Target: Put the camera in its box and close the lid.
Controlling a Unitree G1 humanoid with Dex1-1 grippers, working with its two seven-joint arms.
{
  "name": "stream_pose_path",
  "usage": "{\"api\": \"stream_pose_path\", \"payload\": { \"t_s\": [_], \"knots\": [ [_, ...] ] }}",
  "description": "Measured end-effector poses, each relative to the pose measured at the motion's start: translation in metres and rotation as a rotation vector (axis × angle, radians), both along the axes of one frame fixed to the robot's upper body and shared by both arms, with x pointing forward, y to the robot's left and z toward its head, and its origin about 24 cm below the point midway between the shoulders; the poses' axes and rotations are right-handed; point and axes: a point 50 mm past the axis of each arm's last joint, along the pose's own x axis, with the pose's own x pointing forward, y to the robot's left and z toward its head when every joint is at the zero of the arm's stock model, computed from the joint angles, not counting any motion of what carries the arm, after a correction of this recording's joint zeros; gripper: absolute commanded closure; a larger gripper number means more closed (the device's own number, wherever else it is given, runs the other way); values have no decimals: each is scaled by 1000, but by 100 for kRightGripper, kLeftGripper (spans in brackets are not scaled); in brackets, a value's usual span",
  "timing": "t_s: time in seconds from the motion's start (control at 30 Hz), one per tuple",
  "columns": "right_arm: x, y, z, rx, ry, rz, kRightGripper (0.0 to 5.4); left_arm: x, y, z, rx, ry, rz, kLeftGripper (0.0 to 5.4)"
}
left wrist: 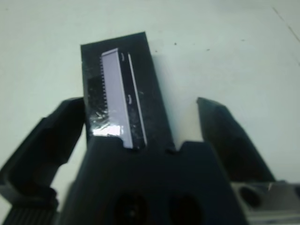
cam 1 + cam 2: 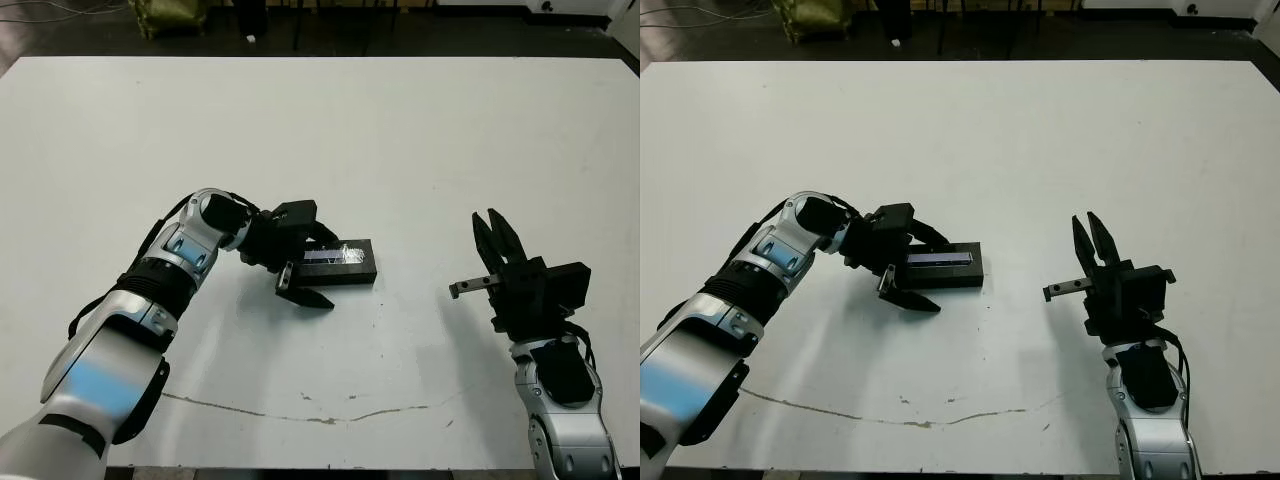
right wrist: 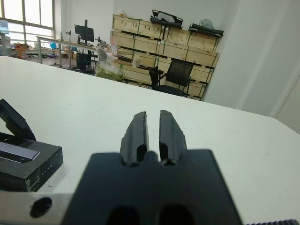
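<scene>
Right tool (image 2: 497, 232) sits nearest, at the near right of the white desk (image 2: 400, 140), its two black fingers (image 3: 139, 131) pressed close together with only a thin slit between them, pinching nothing and pointing away across the desk. Well apart to its left lies the closed black rectangular box with the long silvery-grey stripe (image 2: 338, 262), flat on the desk — no slim black camera bar can be seen, so where it is cannot be told. The left tool (image 2: 305, 255) is at the box's left end, its black fingers (image 1: 220, 136) spread wide; in the left wrist view one finger stands on each side of the box's near end, neither clearly pressing it. One finger tip rests low by the desk just in front of the box. A thin dark crack (image 2: 300, 410) runs across the desk's near edge.
</scene>
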Motion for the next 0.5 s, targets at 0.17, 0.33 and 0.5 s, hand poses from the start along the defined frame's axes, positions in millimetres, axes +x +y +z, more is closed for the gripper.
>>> {"api": "stream_pose_path", "payload": {
  "t_s": [0.17, 0.33, 0.5],
  "knots": [
    [0, -1, -2, -2, -9, 11, 540, 0, 0, 0, 2, 3, -3, 2],
    [-1, 0, 1, -10, -11, 9, 540, 0, 1, 0, 1, 5, 0, 2],
    [-1, 0, 0, -9, -3, 8, 540, 0, 6, -4, -67, 6, 69, 2]
  ]
}}
